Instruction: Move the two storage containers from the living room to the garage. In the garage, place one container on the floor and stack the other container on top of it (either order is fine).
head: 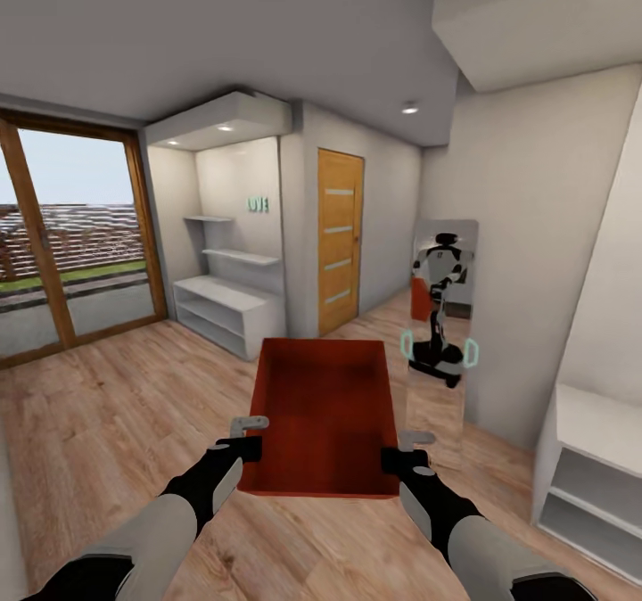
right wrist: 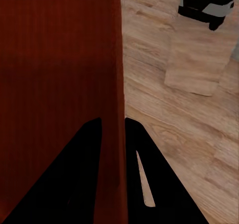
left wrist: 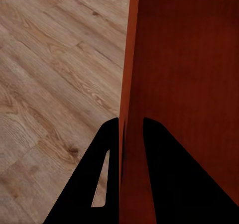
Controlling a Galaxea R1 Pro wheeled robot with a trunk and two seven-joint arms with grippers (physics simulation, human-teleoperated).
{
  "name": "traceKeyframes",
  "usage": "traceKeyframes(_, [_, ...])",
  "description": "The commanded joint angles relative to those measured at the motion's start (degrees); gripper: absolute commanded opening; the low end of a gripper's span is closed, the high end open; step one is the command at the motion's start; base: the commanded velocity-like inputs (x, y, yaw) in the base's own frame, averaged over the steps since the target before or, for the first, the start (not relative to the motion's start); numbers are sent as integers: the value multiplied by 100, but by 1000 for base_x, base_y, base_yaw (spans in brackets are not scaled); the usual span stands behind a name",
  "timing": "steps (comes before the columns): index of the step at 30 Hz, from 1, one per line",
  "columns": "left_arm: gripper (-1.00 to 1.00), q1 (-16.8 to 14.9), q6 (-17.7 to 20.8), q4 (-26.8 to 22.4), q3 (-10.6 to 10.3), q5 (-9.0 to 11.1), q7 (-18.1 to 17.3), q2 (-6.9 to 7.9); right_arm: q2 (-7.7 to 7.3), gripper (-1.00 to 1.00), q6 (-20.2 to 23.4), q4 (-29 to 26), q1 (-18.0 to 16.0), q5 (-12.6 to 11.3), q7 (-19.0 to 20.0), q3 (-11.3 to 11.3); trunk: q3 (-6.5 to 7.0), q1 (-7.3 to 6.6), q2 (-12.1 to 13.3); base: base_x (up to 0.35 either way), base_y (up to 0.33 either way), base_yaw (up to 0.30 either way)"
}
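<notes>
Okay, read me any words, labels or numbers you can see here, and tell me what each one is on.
"LOVE": pale green letters on the white alcove wall above the shelves; small, so the first letter is partly a guess.
No text on the storage container, the wooden door or the mirror.

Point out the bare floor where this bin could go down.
Widest patch: wood floor between the glass door, white shelves and the bin held by left gripper and right gripper. Tighter on the right, between mirror and white cabinet.
</notes>
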Motion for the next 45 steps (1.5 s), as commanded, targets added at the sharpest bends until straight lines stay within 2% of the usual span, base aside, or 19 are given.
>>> traceKeyframes(1, [-100, -3, 41, -95, 172, -93, 57, 55, -49, -100, -10, 10, 1, -60, -46, -47, -3, 5, -4, 323, 0, 268])
traceKeyframes(10, [-100, -3, 41, -95, 172, -93, 57, 55, -55, -100, -4, 10, 1, -64, -50, -54, -3, 5, -4, 323, 0, 182])
traceKeyframes(45, [-100, -3, 41, -95, 180, -93, 57, 55, -40, -100, 16, 10, 1, -65, -59, -53, -3, 5, -4, 323, 0, 3])
